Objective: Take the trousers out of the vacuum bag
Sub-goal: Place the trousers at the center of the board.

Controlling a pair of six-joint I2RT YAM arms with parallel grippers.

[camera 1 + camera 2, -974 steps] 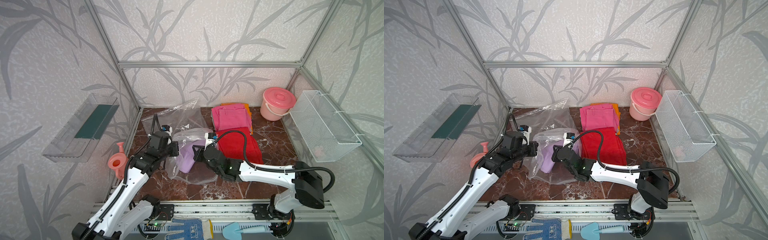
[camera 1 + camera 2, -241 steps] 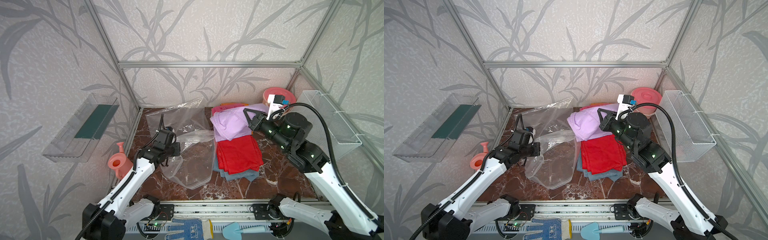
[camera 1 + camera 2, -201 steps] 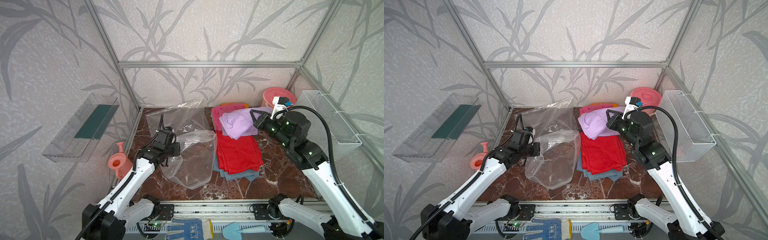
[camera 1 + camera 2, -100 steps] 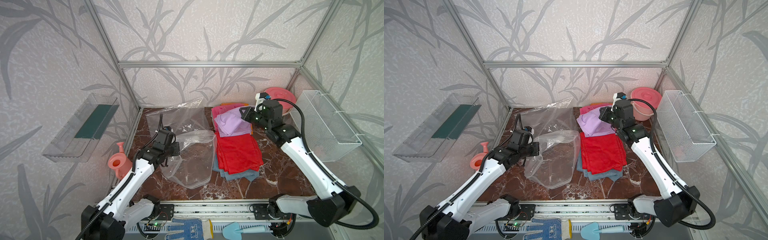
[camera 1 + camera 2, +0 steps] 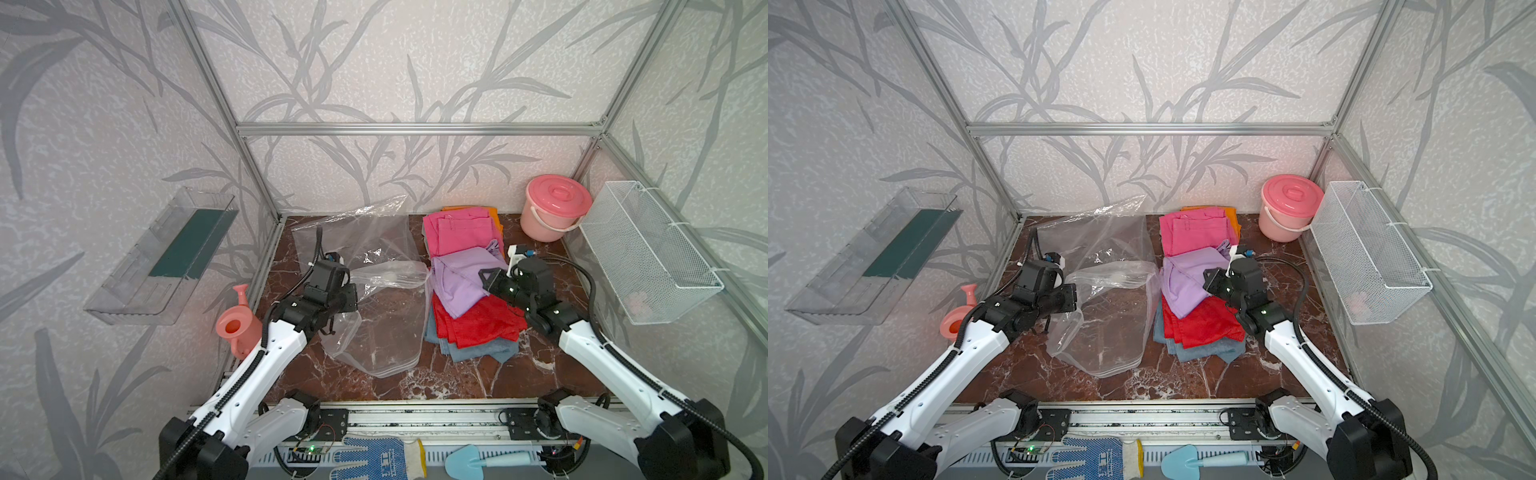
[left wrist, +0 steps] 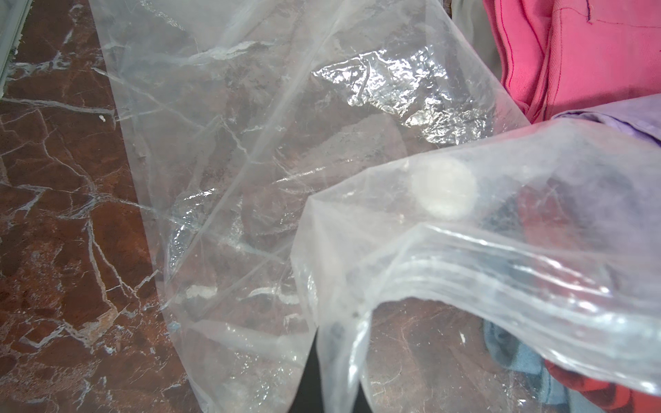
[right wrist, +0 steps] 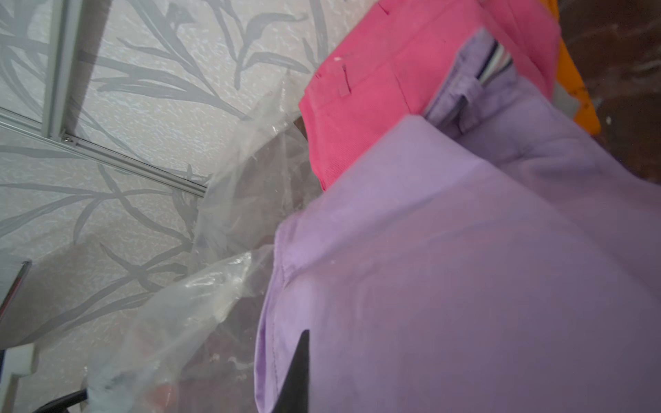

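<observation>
- A glove [image 5: 376, 457] and a trowel [image 5: 469, 461] lie on the rail in front of the worktop's [image 5: 457, 382] front edge.
- The bag [image 5: 382, 332] lies crumpled left of centre. Its mouth is towards the front edge and its far end reaches the back edge.
- The trousers are out of the bag, piled just beside its right side.
- Nearest in the pile is a blue pair [image 5: 478, 353], with a red pair [image 5: 478, 324] on top.
- The left tool [image 5: 351, 296] is closed narrow on the bag's zip edge and holds it off the worktop. The valve [image 6: 443, 187] shows through the plastic.
- The right tool [image 5: 485, 279] is nearly closed at the right side of the lilac trousers [image 5: 461, 278]. It seems to pinch the cloth, though the grip itself is hidden.
- The lilac trousers drape over the red pair and the near end of a pink pair [image 5: 457, 232].
- An orange pair [image 5: 494, 214] peeks from under the pink one by the back edge.
- A bucket [image 5: 557, 212] stands in the far right corner.
</observation>
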